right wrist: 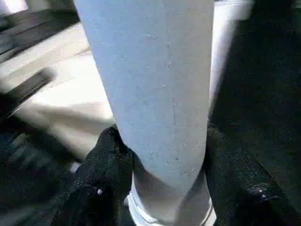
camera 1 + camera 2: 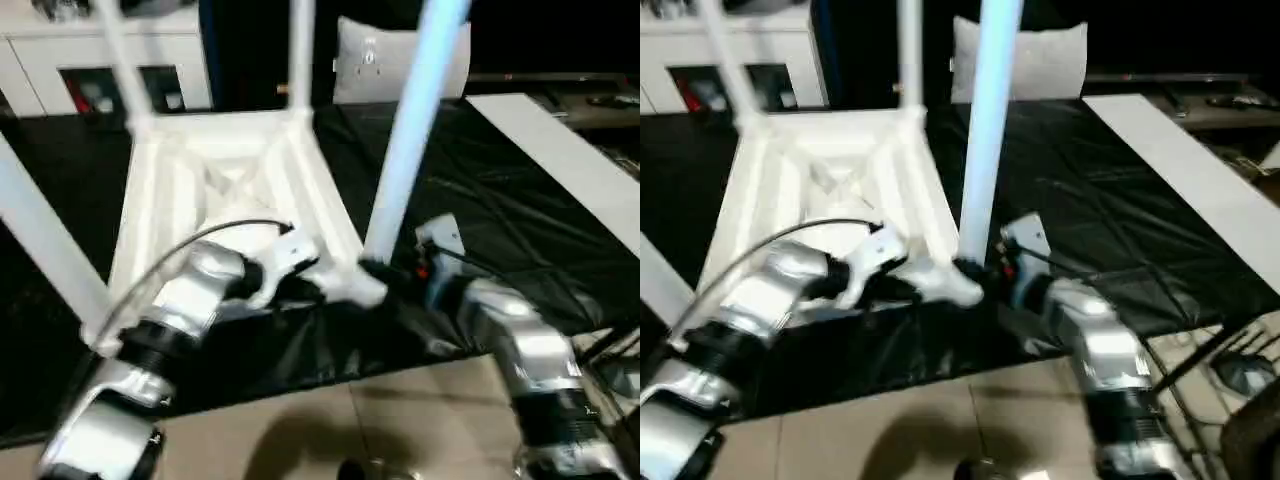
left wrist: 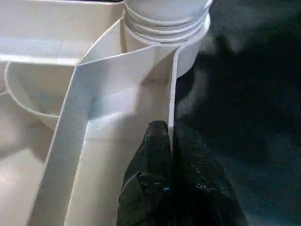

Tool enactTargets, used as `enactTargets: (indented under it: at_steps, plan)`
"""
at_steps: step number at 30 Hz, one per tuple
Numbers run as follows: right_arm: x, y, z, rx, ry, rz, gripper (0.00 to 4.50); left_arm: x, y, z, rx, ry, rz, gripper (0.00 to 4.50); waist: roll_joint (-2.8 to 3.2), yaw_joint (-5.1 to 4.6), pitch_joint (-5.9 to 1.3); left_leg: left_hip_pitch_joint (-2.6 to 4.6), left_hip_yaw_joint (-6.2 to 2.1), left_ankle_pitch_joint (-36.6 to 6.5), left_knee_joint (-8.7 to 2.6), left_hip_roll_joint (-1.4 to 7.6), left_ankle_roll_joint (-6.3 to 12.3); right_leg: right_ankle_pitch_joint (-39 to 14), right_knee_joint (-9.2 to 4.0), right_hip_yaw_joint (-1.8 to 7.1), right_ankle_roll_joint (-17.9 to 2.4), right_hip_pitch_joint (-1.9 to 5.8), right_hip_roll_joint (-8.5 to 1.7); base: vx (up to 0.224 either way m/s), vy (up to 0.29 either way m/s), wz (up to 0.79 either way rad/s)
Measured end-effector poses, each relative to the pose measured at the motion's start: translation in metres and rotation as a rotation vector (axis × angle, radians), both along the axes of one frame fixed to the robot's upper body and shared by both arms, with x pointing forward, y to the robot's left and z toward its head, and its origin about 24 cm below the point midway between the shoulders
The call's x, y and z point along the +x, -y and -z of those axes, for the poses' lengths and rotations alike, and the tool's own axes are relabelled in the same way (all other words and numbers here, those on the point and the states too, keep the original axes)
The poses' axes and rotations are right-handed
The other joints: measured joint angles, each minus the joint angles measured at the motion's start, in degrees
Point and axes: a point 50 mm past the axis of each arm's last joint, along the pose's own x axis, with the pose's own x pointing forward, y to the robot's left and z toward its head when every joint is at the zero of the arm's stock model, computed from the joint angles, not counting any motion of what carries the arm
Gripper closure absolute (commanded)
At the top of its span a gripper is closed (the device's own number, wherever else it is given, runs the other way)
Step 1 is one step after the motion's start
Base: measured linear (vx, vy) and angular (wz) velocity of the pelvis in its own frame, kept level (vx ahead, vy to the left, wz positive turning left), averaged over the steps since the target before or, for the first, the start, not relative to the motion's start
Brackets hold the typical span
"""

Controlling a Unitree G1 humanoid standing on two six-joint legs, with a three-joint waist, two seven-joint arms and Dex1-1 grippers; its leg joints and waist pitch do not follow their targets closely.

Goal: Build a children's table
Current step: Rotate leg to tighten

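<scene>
the last near leg going into its corner

the children's table [image 2: 225, 180] lies upside down on a black cloth [image 2: 470, 200], just in front of the robot. its ribbed underside faces up and legs stick up from its corners.

the right gripper [image 1: 160, 155] has its two black fingers around the bottom of a leg [image 2: 412, 130], one finger on each side. this leg stands at the near right corner socket [image 3: 169, 28], where rings at its foot show just above the rim.

the left gripper [image 3: 169, 155] is pinched tight on a thin rib [image 3: 172, 94] of the table edge, right beside that socket. it looks like it is there to hold the table still.

to do this step well, i think the leg must stay straight up, not leaning. the right gripper should hold low down and push or turn gently till the rings go all the way in. the left gripper should keep the table from sliding on the cloth. a tilted leg might jam.

i can't read any words or labels anywhere. a white cabinet [image 2: 60, 50] at the back has small things on its shelf, too blurry to read.
</scene>
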Motion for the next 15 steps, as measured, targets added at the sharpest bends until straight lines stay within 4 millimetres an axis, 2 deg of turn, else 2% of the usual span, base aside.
enactTargets:
  at_steps: [1,2,3,4,5,7,8,12,15]
  plan:
    - [0.003,-0.002,-0.001,0.005,-0.001,0.063,2.53,0.001,0.005,0.0,-0.009,0.011,-0.027,4.5,0.26,-0.1,0.02,-0.36,-0.48,0.0,-0.02,0.76,-0.01,0.0,-0.87,-0.79,0.0,0.16,0.24,0.074,0.024,-0.29]
    - [0.007,-0.005,-0.002,0.025,-0.007,0.146,2.53,0.003,0.013,0.0,-0.026,0.022,-0.067,4.5,0.22,-0.27,0.08,-0.55,-0.43,0.1,0.01,1.05,-0.78,0.0,-0.32,-0.58,0.0,-0.09,0.24,0.0,0.0,0.0]
    - [0.009,-0.008,-0.003,0.039,-0.013,0.194,2.53,0.004,0.016,0.0,-0.036,0.03,-0.095,4.5,-0.15,-0.34,0.05,-0.42,-0.18,-0.1,0.24,0.6,-1.05,0.2,0.54,0.54,-0.2,-0.54,0.25,0.0,0.0,0.0]
    - [0.011,-0.008,-0.003,0.048,-0.015,0.236,2.53,0.005,0.021,0.001,-0.045,0.033,-0.118,4.5,-0.45,-0.27,0.03,-0.13,-0.06,-0.1,0.16,-0.06,-1.06,1.1,0.6,1.22,-1.0,-0.61,0.16,0.0,0.0,0.0]
    - [0.012,-0.008,-0.003,0.055,-0.01,0.28,1.99,0.005,0.027,0.001,-0.055,0.04,-0.14,4.5,-0.44,0.09,0.06,0.36,0.49,-0.1,-0.17,-0.78,-1.05,1.7,0.6,1.53,-1.1,-0.68,-0.08,0.0,0.0,0.0]
    - [0.014,-0.011,-0.006,0.078,0.0,0.312,1.99,0.006,0.031,0.0,-0.061,0.047,-0.16,4.5,-0.35,0.29,0.07,0.15,0.65,0.0,-0.75,-0.76,-0.99,1.7,0.12,1.45,-1.1,-0.69,-0.09,0.0,0.0,0.0]
    - [0.015,-0.012,-0.007,0.083,0.005,0.322,1.66,0.006,0.031,-0.001,-0.063,0.052,-0.161,4.5,-0.3,0.19,0.04,0.08,0.54,0.0,-0.95,-0.57,-0.96,1.7,-0.11,1.41,-1.1,-0.69,-0.08,0.052,-0.004,-0.05]
    - [0.015,-0.012,-0.008,0.061,0.04,0.292,1.39,0.006,0.031,-0.004,-0.062,0.065,-0.158,4.5,-0.24,0.17,0.01,0.0,0.31,-0.2,-1.02,-0.71,-0.45,2.2,-0.18,1.78,-1.2,-0.76,-0.08,0.057,0.001,0.03]
    - [0.013,-0.007,-0.01,0.024,0.08,0.229,1.07,0.007,0.028,-0.009,-0.055,0.084,-0.137,4.5,-0.26,0.41,-0.03,-0.65,0.34,-0.3,-1.0,-0.7,-0.34,2.0,0.22,1.86,-1.3,-1.48,-0.1,0.024,0.001,0.01]
